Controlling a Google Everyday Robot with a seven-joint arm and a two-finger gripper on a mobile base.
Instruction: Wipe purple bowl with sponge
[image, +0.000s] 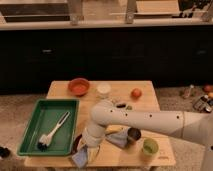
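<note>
Down at the surface's front edge, end effector sits over the purple bowl, sponge directly beneath it. Can't tell grip state. Green tray lies just left.

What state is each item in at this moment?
Gripper: low over the purple bowl, can't tell grip state.
Purple bowl: upright, mostly hidden by the arm.
Sponge: directly beneath the gripper, can't tell if held.
Brush: lying in the green tray.
Orange bowl: upright.
Green cup: upright.
White cup: upright.
</note>
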